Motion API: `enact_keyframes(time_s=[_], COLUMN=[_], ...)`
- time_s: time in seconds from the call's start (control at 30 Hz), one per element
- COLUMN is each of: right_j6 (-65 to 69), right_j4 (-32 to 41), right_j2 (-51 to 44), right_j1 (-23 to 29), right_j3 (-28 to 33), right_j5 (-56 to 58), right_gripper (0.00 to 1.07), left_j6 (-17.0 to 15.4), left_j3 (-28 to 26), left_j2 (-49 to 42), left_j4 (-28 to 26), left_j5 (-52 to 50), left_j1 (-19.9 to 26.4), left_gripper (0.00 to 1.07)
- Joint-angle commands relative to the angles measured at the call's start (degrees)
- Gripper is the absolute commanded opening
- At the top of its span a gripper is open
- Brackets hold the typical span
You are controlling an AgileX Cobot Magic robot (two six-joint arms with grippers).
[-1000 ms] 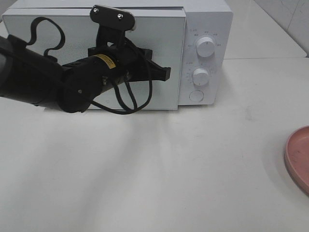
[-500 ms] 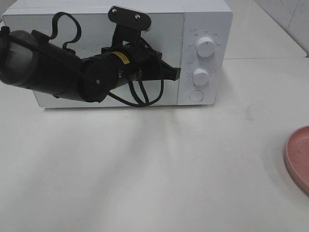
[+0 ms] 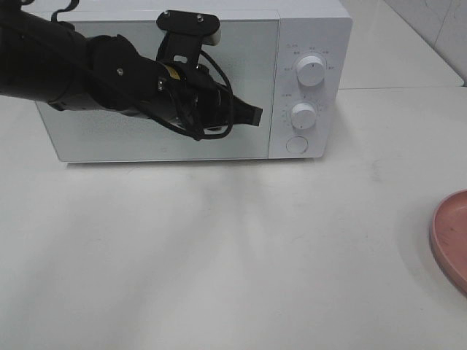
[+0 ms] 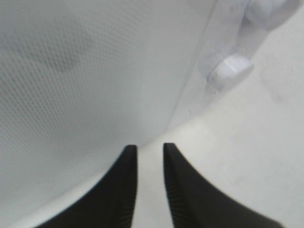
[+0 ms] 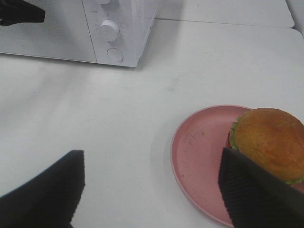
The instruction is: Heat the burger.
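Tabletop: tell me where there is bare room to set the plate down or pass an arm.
Bare tabletop runs from the microwave front to the near edge, bordered on the right by the pink plate holding the burger. It is crowded at the microwave door, where the left gripper hovers.

A wide white surface (image 3: 241, 255) is filling nearly the whole view, its top glossy and picking up soft, even light from above. Faint grey scuffs are showing on it here and there. A thin seam is running across it toward the far right, where a second white slab is meeting the first. Up in the far right corner, pale wall tiles (image 3: 438, 22) are just peeking in.
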Motion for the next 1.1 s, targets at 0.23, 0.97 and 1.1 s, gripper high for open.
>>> enact_keyframes(time_s=[0.23,0.97,1.1], right_j6=[-0.7,-0.7,-0.7], right_j4=[-0.2,-0.2,-0.2], right_j2=[-1.5,-1.5,-1.5], right_j1=[-0.3,-0.3,-0.3], right_j3=[0.2,0.2,0.2], right_j5=[-0.3,-0.3,-0.3], right_gripper=[0.75,0.75,0.75], left_j6=[-2.4,-7.2,-7.9], left_j3=[-0.5,-0.5,-0.5], left_j2=[-3.9,-21.9,-27.4], left_j4=[-0.1,3.7,6.5], left_j5=[27.7,64.9,69.6], left_j1=[-0.1,16.6,24.7], left_gripper=[1.00,1.00,1.00])
